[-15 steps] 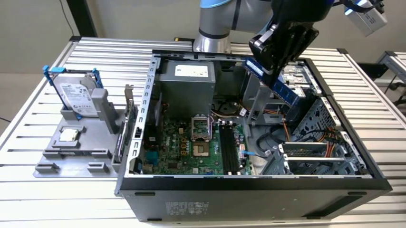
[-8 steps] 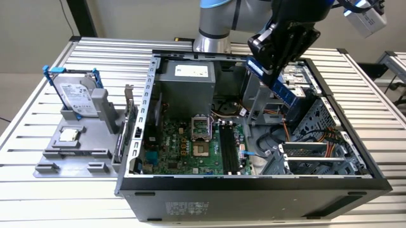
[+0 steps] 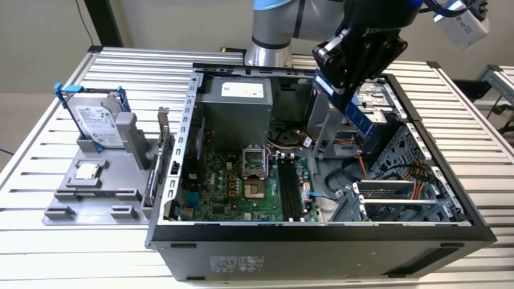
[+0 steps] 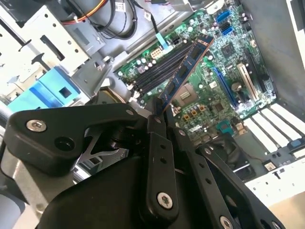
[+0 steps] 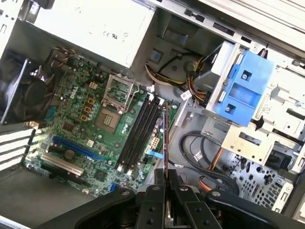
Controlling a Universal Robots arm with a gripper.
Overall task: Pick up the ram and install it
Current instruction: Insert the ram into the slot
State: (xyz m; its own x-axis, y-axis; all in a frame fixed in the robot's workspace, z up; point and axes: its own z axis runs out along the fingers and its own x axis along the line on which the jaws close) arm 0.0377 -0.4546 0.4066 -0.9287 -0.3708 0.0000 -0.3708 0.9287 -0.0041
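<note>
On the slatted metal tabletop, at the exterior view's left of the open computer case, a grey plastic fixture holds a silver hard drive upright in a blue-handled bracket, with a small square chip lying flat in front of it. The case is a boxy shell of grey sheet metal lying on its side, its perforated drive cage on the side at the exterior view's right. Inside it lies the green motherboard, studded with small components, a silvery square processor socket and long black memory slots in parallel rows. Behind the motherboard, toward the arm's base, sits a plain grey power supply box.

Above the case, over the drive cage side, hangs the black hand, its fingers clenched on the ram. The ram is a long, narrow, thin blue board, tilted downward toward the case interior and clear of the motherboard. In the second wrist view the hand pinches the middle part of the ram, whose flat blue face carries a row of dark chips, and the stick reaches out over the black slots. In the first wrist view the ram shows edge-on as a thin dark line rising from the hand, just beside the slots; a bright blue plastic bracket sits on the drive cage.
</note>
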